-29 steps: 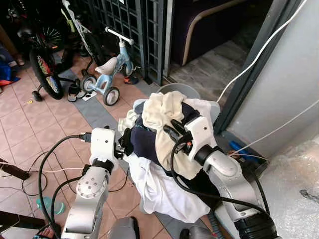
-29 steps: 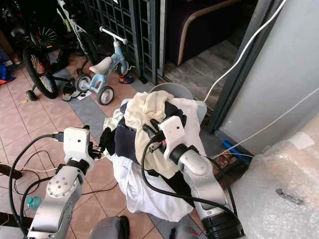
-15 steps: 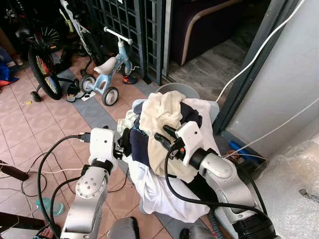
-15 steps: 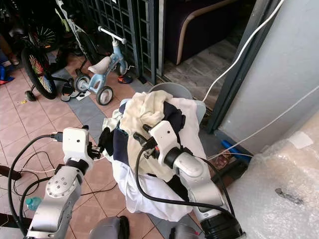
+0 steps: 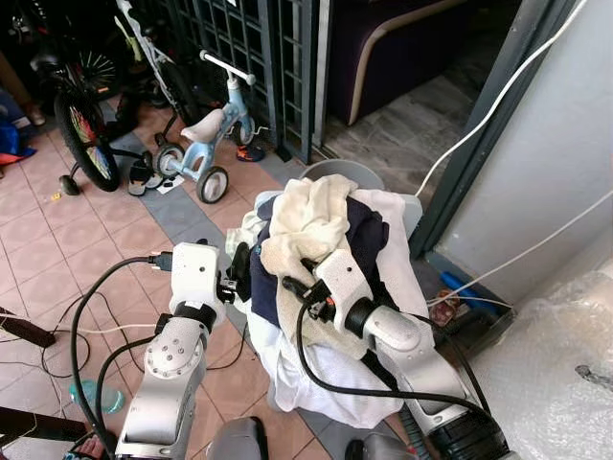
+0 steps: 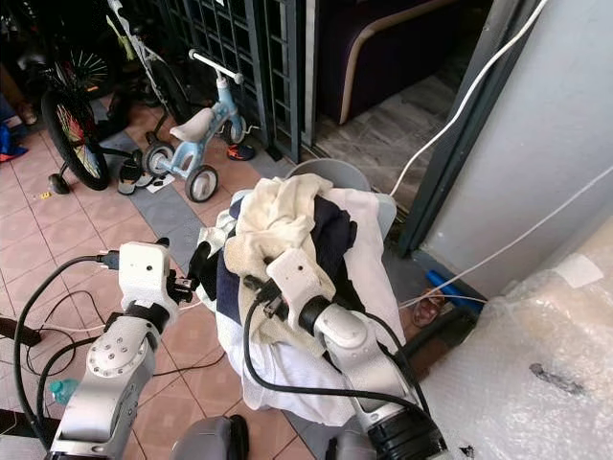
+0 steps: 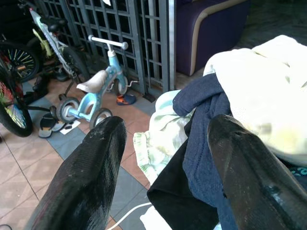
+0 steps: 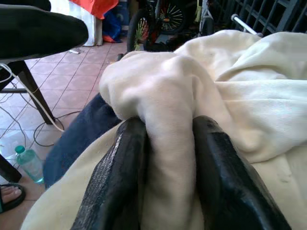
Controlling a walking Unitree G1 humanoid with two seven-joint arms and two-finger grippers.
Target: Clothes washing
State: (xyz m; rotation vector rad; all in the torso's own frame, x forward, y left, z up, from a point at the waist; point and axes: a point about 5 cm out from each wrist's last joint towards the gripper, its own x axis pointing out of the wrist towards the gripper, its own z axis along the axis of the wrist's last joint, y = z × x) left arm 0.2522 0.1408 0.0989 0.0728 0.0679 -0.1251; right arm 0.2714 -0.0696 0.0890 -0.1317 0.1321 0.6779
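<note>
A heap of clothes sits piled on a grey tub point(image 5: 347, 172). A cream towel point(image 5: 308, 213) lies on top, over a navy garment point(image 5: 370, 240) and a white garment point(image 5: 321, 376) that hangs down to the tiles. My right gripper point(image 5: 295, 285) is at the heap's front, shut on a fold of the cream towel point(image 8: 168, 96); the right wrist view shows the fold pinched between both fingers point(image 8: 120, 158). My left gripper point(image 7: 165, 127) is open beside the heap's left side, close to the navy cloth point(image 7: 201, 124) and a black piece.
A small blue balance bike point(image 5: 205, 144) and a bicycle point(image 5: 84, 126) stand at the left by a dark metal gate point(image 5: 257, 46). Cables point(image 5: 59, 328) trail over the tiled floor. A pale wall point(image 5: 565, 144) and bubble wrap point(image 5: 560, 379) close off the right.
My right gripper has slid down and to the left across the heap's front, and has closed on the cream towel. The left arm has barely moved.
</note>
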